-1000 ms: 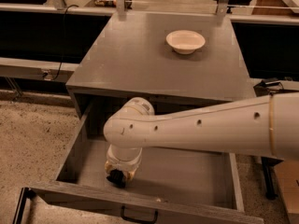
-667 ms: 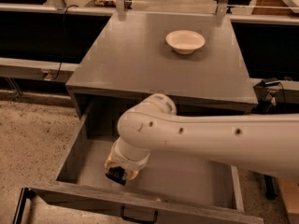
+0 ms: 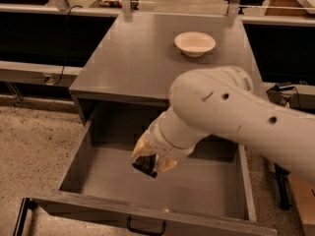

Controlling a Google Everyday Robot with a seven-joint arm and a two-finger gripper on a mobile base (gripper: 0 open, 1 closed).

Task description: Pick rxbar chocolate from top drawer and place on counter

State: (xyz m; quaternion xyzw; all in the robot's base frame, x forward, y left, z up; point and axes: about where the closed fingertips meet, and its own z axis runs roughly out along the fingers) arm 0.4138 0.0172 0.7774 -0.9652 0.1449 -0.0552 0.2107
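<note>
My gripper hangs over the open top drawer, above its floor near the middle. It is shut on the rxbar chocolate, a dark wrapped bar that shows between the pale fingers. The white arm reaches in from the right and covers part of the drawer's back. The drawer's front panel with its dark pull handle is at the bottom edge. The grey counter lies above and behind the drawer.
A white bowl stands on the counter at the back right. Metal posts and dark shelving stand behind the counter. A speckled floor lies to the left of the drawer.
The gripper has risen from the drawer floor with the dark bar in it and moved slightly right. The arm has swung up and closer to the camera.
</note>
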